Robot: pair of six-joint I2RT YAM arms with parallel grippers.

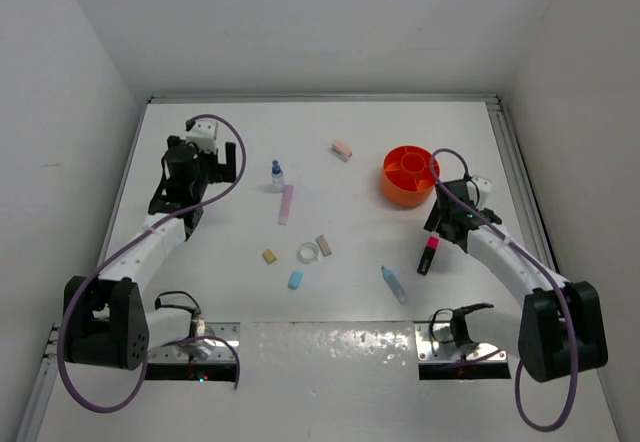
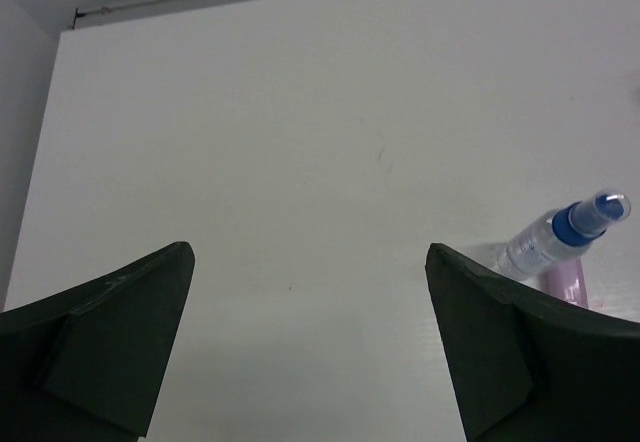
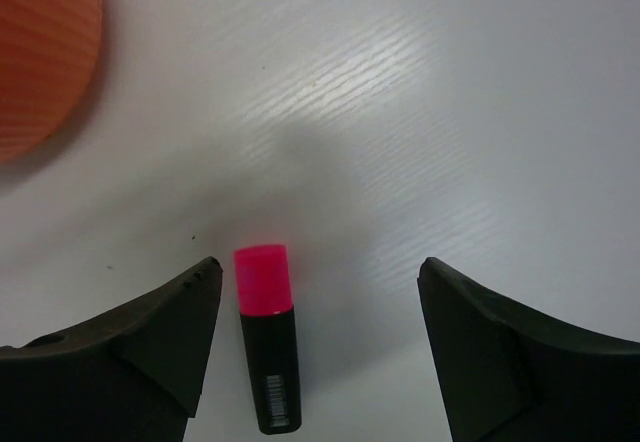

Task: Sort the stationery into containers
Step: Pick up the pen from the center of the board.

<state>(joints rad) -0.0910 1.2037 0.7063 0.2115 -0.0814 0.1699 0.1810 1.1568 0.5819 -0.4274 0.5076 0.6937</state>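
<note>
On the white table [image 1: 360, 232], my right claw [image 3: 318, 272] hangs spread astride the pink marker [image 3: 266, 342], which lies near the orange tub [image 1: 400, 194]; next, I judge, I must pinch it and lift.

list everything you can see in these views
round orange plastic tub with dividers: one, orange, far right of table
black marker with pink cap: one, black and pink, near side of tub
pale pink plastic stick: one, pale pink, left of centre
small clear bottle with blue cap: one, clear and blue, beyond the stick
light blue plastic tube: one, light blue, near right
clear tape ring: one, clear, centre
pink eraser block: one, pink, far centre
tan eraser block: one, tan, left of ring
beige eraser block: one, beige, right of ring
blue eraser block: one, blue, nearer than ring
left end effector: one, dark, open, by the bottle
right end effector: one, dark, open, straddling the marker
</note>
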